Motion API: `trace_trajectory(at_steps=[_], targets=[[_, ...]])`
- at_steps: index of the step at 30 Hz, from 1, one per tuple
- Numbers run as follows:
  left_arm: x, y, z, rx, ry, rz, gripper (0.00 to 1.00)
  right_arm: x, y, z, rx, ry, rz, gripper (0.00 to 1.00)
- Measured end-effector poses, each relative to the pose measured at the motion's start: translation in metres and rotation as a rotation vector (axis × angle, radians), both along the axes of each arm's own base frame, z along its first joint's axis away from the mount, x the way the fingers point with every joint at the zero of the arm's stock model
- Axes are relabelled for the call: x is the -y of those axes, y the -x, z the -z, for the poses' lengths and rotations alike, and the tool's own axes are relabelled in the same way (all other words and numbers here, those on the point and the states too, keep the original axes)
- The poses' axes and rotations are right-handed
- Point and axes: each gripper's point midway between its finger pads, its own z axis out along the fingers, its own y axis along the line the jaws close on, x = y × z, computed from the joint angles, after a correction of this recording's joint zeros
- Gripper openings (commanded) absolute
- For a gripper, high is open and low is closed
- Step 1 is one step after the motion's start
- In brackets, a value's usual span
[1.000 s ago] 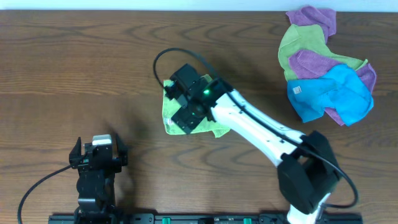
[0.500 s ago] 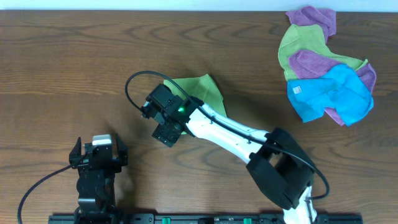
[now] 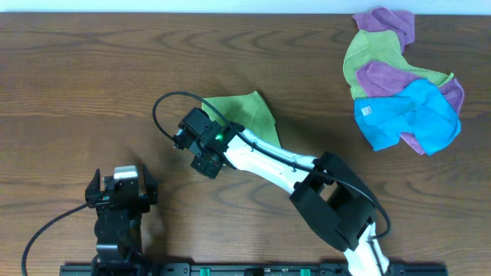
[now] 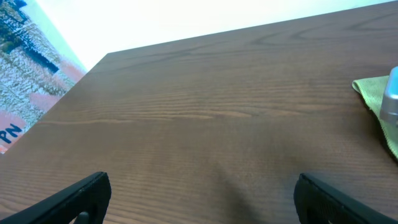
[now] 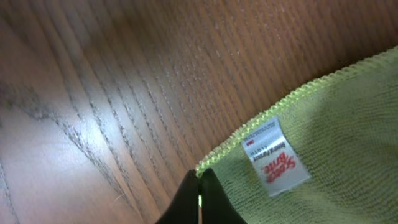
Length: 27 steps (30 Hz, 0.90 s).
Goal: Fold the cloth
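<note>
The cloth (image 3: 247, 112) is lime green and lies on the wooden table just left of centre, partly under the right arm. In the right wrist view its stitched edge and small white tag (image 5: 275, 155) are close up. My right gripper (image 5: 199, 182) is shut on the cloth's (image 5: 339, 130) corner, with a sliver of green between the black fingertips. From overhead the right gripper (image 3: 205, 157) sits at the cloth's near-left side. My left gripper (image 3: 123, 185) stands open near the front left, apart from the cloth (image 4: 376, 93); nothing lies between the left gripper's (image 4: 208, 200) fingers.
A heap of other cloths lies at the back right: purple (image 3: 386, 27), duller green (image 3: 367, 57) and blue (image 3: 406, 115). The right arm's black cable (image 3: 163, 103) loops out to the left of the lime cloth. The right arm's white links (image 3: 268, 159) cross the table's middle.
The right gripper moved left, from over the cloth to its corner, and its jaws closed there. More of the cloth now shows behind the arm. The left arm has not moved.
</note>
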Motion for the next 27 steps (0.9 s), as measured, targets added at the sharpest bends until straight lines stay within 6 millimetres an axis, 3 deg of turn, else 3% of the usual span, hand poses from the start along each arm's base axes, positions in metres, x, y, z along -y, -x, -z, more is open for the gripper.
trace_trajectory(at_steps=[4,6,8,13,16,18,20,22,25,26,27], targets=[[0.0,0.0,0.0,0.0,0.0,0.0,0.95,-0.002,-0.002,-0.005,0.0,-0.003,0.008,0.01],[0.0,0.0,0.0,0.0,0.0,0.0,0.95,-0.01,-0.009,-0.02,0.012,-0.019,0.011,0.01],[0.0,0.0,0.0,0.0,0.0,0.0,0.95,-0.03,-0.024,-0.055,0.059,-0.082,0.014,0.01],[0.0,0.0,0.0,0.0,0.0,0.0,0.95,-0.075,-0.059,-0.174,0.224,-0.298,0.011,0.01],[0.0,0.0,0.0,0.0,0.0,0.0,0.95,-0.086,-0.062,-0.242,0.288,-0.41,-0.001,0.01],[0.0,0.0,0.0,0.0,0.0,0.0,0.96,-0.08,-0.064,-0.271,0.321,-0.436,0.009,0.01],[0.0,0.0,0.0,0.0,0.0,0.0,0.95,-0.06,-0.067,-0.278,0.325,-0.387,0.047,0.01],[0.0,0.0,0.0,0.0,0.0,0.0,0.95,-0.021,-0.081,-0.261,0.299,-0.262,0.14,0.01],[0.0,0.0,0.0,0.0,0.0,0.0,0.95,0.055,-0.131,-0.231,0.283,-0.114,0.371,0.01],[0.0,0.0,0.0,0.0,0.0,0.0,0.95,0.078,-0.145,-0.223,0.276,-0.081,0.438,0.08],[0.0,0.0,0.0,0.0,0.0,0.0,0.95,0.107,-0.161,-0.211,0.26,-0.05,0.526,0.36]])
